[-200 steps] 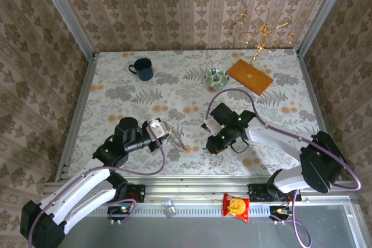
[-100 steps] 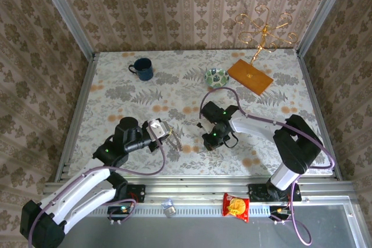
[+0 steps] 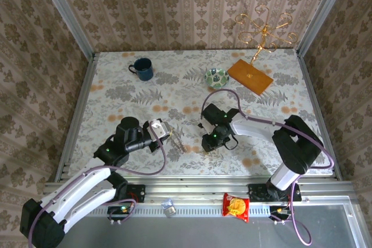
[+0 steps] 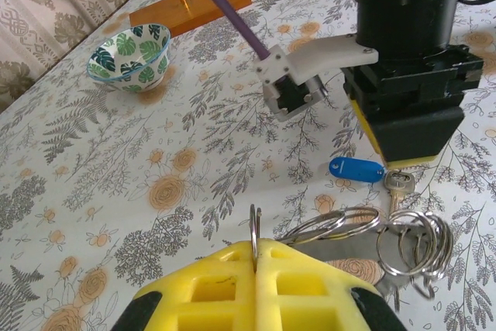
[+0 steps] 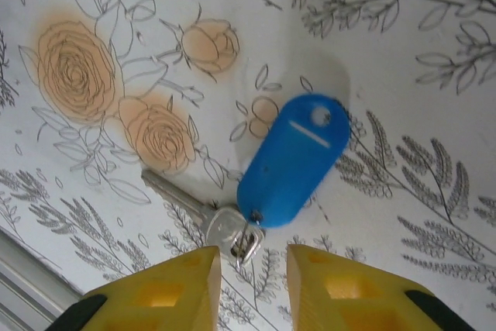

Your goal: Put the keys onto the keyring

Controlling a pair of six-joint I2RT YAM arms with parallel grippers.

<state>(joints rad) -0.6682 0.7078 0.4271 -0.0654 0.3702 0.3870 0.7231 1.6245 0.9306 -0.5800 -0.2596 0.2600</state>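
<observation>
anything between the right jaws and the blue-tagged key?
Nothing. In the right wrist view the key lies on bare tablecloth, right at the mouth of the right gripper, jaws open.

A staged lab booth: wallpapered panels [image 3: 174, 10], aluminium framing [image 3: 75, 114], floral tablecloth [image 3: 116, 94].

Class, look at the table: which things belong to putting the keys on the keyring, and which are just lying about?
For the job:
blue-tagged key, lying under the open right gripper
keyring, pinched in the left gripper

Lying about:
mug
green patterned bowl
gold candle holder
snack packet
</observation>
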